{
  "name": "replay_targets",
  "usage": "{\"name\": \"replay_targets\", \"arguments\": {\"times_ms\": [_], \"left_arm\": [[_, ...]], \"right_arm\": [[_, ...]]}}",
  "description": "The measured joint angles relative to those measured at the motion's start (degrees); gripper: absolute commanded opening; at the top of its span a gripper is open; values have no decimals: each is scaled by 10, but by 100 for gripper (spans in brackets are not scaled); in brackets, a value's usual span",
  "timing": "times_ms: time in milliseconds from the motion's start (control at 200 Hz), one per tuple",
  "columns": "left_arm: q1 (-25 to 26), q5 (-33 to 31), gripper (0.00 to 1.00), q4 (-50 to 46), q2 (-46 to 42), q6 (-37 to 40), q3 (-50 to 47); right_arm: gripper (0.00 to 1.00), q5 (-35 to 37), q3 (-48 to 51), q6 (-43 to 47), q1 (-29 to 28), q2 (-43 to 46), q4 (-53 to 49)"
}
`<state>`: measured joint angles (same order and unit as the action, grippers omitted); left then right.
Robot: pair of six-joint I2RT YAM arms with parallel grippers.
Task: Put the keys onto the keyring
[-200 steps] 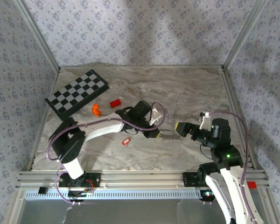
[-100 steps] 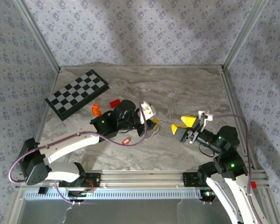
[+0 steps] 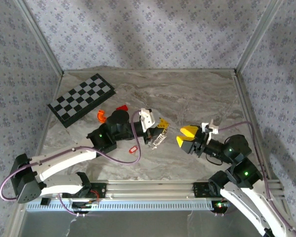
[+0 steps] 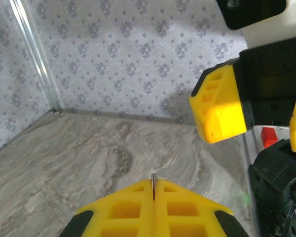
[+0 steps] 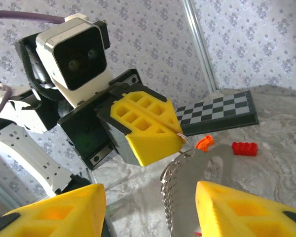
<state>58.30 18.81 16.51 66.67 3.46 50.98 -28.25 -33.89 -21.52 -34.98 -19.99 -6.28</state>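
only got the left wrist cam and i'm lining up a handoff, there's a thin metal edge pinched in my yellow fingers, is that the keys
observer: yes, the right wrist view shows the keys hanging from the shut left gripper.
operator: where's the right gripper
observer: the top view has the right gripper open and facing the keys, with a gap between them.
operator: and the keyring
observer: the keyring lies on the table, on the near side of the left wrist, in neither gripper.

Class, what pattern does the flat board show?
The chessboard: black-and-white checks, top external view.
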Motion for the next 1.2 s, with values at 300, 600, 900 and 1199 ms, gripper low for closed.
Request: {"name": "replay_targets", "arguments": {"times_ms": [300, 600, 900, 1199], "left_arm": [[0, 88, 0, 128, -31, -61, -52], [0, 167, 0, 195, -55, -101, -60], [0, 212, 0, 177, -55, -97, -59], [0, 226, 0, 145, -55, -78, -59]], "right_arm": [[50, 18, 3, 76, -80, 22, 22], [50, 20, 12, 149, -127, 43, 55], [61, 59, 12, 193, -154, 39, 57], [49, 108, 29, 219, -195, 19, 85]]}}
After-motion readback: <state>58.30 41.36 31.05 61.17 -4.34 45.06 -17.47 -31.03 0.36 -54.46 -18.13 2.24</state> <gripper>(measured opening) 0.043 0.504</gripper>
